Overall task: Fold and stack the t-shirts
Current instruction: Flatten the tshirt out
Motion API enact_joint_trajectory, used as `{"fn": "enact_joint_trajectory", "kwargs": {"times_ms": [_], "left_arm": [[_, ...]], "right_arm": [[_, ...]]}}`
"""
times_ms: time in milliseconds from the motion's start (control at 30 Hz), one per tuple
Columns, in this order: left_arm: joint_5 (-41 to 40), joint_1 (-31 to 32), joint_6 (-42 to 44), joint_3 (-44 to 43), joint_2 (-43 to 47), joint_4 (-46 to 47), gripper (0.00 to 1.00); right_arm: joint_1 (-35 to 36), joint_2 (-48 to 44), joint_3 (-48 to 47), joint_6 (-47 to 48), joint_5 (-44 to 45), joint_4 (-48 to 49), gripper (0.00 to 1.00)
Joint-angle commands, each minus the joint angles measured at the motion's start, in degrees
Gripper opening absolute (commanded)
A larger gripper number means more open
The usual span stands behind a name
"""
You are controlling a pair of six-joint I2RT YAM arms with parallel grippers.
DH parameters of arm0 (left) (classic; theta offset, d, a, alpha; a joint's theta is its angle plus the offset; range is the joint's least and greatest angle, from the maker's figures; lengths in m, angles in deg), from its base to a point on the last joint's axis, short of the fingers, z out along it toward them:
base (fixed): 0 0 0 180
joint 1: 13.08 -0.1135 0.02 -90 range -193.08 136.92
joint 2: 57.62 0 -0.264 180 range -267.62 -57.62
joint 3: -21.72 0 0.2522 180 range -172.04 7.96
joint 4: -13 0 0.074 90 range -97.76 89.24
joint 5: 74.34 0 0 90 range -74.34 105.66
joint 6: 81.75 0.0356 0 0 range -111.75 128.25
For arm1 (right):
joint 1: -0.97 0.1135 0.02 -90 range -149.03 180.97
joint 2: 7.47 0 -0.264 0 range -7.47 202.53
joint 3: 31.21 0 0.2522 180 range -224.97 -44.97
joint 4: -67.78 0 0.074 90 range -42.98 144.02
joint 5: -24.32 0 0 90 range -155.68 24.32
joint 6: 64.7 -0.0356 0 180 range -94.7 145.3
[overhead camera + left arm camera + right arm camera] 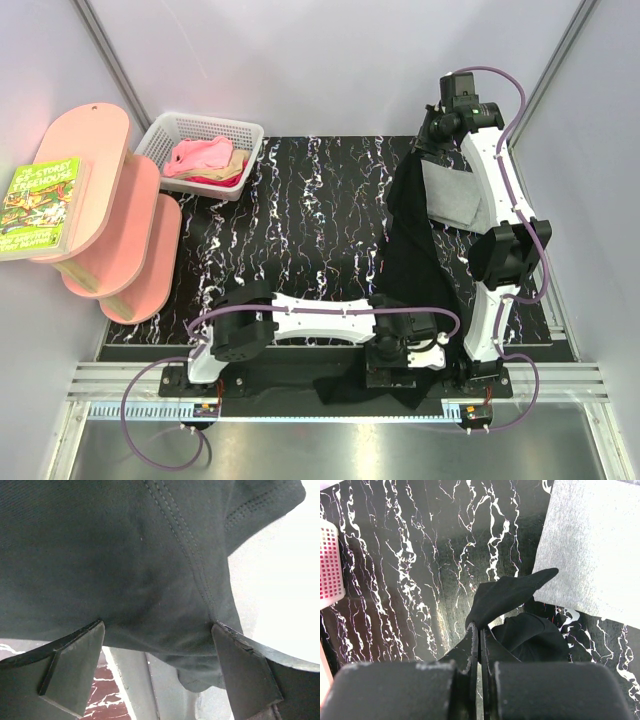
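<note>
A black t-shirt (408, 250) hangs stretched from the far right of the table down to the near edge. My right gripper (420, 155) is shut on its upper corner, and the pinched cloth (505, 597) sticks out past the closed gripper tips (481, 627). My left gripper (400, 348) sits low at the near edge and stands open. The shirt's hem (125, 555) drapes across the gap between its wide-spread fingers (75, 665), but the fingers do not pinch it. A folded light grey t-shirt (452, 195) lies flat on the mat under the right arm and shows again in the right wrist view (592, 545).
A white basket (165, 135) at the back left holds pink, tan and red shirts (205, 158). A pink tiered shelf (115, 225) with a book (40, 205) stands at the left. A metal rail (340, 385) runs along the near edge. The black marbled mat (300, 220) covers the table.
</note>
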Motion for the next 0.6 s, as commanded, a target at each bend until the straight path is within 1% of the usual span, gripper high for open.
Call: {"fn": "enact_joint_trajectory", "kwargs": {"times_ms": [0,33,67,133,167,200,300,333,400,433,467,500,533,567], "left_arm": [[2.9,-0.12,0.04,-3.15,-2.34,-1.14,0.89],[3.17,-0.12,0.21,-3.94,-3.04,-1.4,0.76],[3.95,-0.21,0.22,-4.38,-4.09,-2.36,0.66],[4.4,-0.39,0.74,-5.0,-4.54,-3.07,0.38],[4.31,-1.08,0.66,-4.91,-4.11,-3.25,0.08],[4.05,-1.52,0.74,-4.56,-3.67,-3.34,0.0],[2.3,-3.98,2.23,-0.88,-0.07,-3.16,0.0],[1.77,-6.17,3.02,1.92,1.33,-3.34,0.0],[1.59,-9.33,3.55,5.53,7.13,-3.07,0.0],[1.59,-13.18,4.34,9.11,9.32,-3.25,0.0],[1.24,-15.22,4.7,11.06,14.04,-3.6,0.0],[0.71,-17.07,5.48,13.09,16.53,-3.86,0.0],[-1.64,-20.39,7.06,16.59,21.16,-4.56,0.0],[-1.93,-22.34,7.68,18.27,23.56,-5.0,0.0]], "right_arm": [[-0.43,-2.58,-1.22,0.01,-2.03,1.57,0.0],[-0.43,-2.67,-1.22,-0.17,-2.12,1.48,0.0],[-0.43,-2.76,-0.95,-0.17,-2.21,1.57,0.0],[-0.43,-3.02,-0.43,-0.34,-2.21,1.66,0.0],[-0.43,-3.11,-0.08,-0.26,-2.03,1.74,0.0],[-0.51,-3.2,0.1,-0.17,-1.95,1.75,0.0],[-0.43,-3.02,0.02,-0.08,-2.12,1.92,0.0],[-0.43,-2.93,-0.16,-0.08,-2.12,1.83,0.0],[-0.43,-2.93,-0.6,-0.08,-2.21,1.92,0.0],[-0.51,-2.85,-0.77,-0.08,-2.21,1.83,0.0],[-0.52,-2.76,-0.95,-0.08,-2.3,1.92,0.0],[-0.6,-2.67,-1.13,-0.17,-2.38,1.83,0.0],[-0.52,-2.5,-1.13,-0.17,-2.38,1.92,0.0],[-0.52,-2.41,-1.21,-0.26,-2.56,2.01,0.0]]}}
